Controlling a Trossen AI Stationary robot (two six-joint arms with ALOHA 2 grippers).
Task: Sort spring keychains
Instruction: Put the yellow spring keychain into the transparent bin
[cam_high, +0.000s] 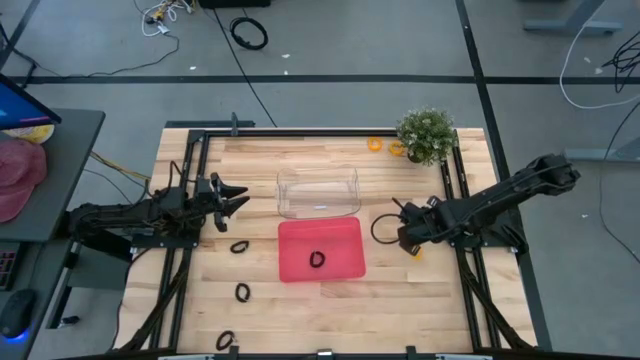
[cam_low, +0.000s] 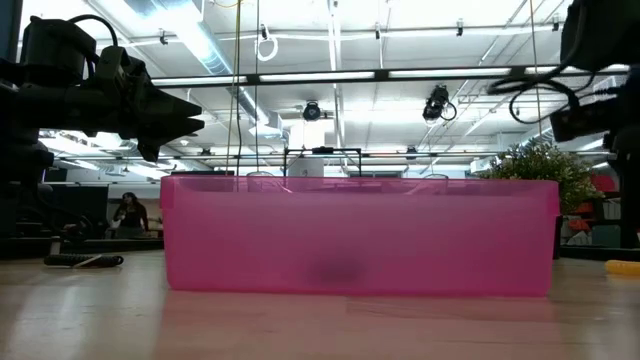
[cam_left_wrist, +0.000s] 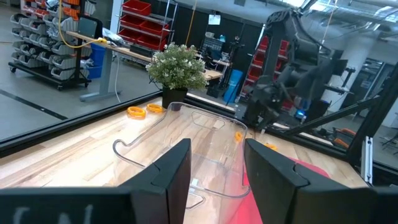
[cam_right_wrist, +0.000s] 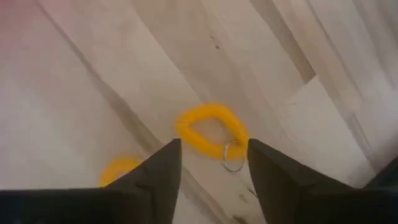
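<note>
Beside the red tray, the right gripper hung spread over an orange keychain; it probably needed lowering squarely before pinching the coil.

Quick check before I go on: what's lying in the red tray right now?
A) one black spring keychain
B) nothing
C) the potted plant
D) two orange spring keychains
A: the high view shows a single black spring keychain lying inside the red tray, with nothing else in it.

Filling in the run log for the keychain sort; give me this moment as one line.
right gripper: open, above orange keychain on table | left gripper: open, waiting left of clear bin | red tray: one black keychain inside
</note>
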